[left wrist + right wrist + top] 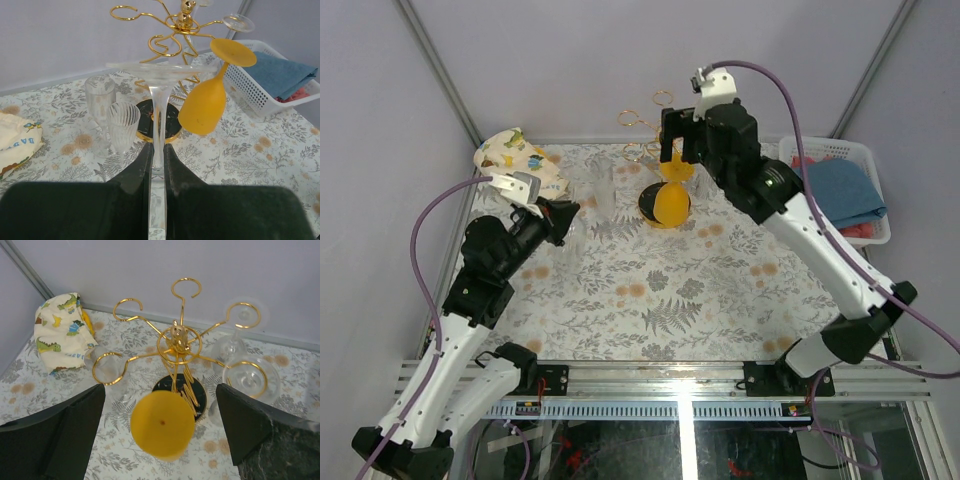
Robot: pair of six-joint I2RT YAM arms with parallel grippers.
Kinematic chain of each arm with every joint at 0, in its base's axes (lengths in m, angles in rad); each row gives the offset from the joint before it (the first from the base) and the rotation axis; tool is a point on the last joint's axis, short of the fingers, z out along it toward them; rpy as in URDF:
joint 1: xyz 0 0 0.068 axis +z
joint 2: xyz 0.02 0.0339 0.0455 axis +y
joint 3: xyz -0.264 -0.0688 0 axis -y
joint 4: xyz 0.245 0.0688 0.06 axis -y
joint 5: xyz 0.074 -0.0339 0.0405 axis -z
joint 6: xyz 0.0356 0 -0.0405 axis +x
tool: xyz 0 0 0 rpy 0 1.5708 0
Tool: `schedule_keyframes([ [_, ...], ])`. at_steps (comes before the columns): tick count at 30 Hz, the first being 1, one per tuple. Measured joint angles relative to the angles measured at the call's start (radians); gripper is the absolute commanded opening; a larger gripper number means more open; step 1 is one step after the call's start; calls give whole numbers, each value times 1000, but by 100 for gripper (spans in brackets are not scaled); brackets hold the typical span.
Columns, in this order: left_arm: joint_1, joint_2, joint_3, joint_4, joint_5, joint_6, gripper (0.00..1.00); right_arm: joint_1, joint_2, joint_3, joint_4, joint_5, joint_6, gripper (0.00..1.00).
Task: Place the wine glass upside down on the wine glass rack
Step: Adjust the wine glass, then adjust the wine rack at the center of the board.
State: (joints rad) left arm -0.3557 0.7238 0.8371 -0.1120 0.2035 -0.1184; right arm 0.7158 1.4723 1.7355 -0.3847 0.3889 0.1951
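Observation:
The gold wine glass rack (179,340) stands on its round black base (172,122) at the back of the table (650,300). A yellow wine glass (205,105) hangs upside down from one arm, its foot (162,424) facing up. My right gripper (160,390) is open just above that foot, with a finger on each side and not touching it. My left gripper (157,147) is shut on the stem of a clear wine glass (159,100). Its flat foot points up and its bowl is hidden behind the fingers. In the top view the left gripper (568,212) is left of the rack (655,130).
Two clear wine glasses (250,380) hang on the rack's right-hand arms. Two clear ribbed glasses (122,125) stand on the table left of the base. A white basket (835,150) with a blue cloth sits at the right, and a dinosaur-print cloth (515,160) lies at the back left.

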Motion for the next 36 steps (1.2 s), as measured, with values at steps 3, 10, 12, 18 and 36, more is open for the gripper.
schedule_keyframes([
  [3,4,0,-4,-2,15,-2,0,-13,100,101,2,-16,3,99],
  [10,15,-6,-15,-3,25,-8,0,-60,257,174,35,-14,16,90],
  [12,23,-6,-15,-3,27,-8,0,-77,298,191,40,-15,23,86],
  [18,43,-6,-15,-3,49,-12,0,-108,397,240,55,-16,34,78],
  [36,105,5,-20,0,131,-27,0,-148,468,248,143,-46,50,46],
])
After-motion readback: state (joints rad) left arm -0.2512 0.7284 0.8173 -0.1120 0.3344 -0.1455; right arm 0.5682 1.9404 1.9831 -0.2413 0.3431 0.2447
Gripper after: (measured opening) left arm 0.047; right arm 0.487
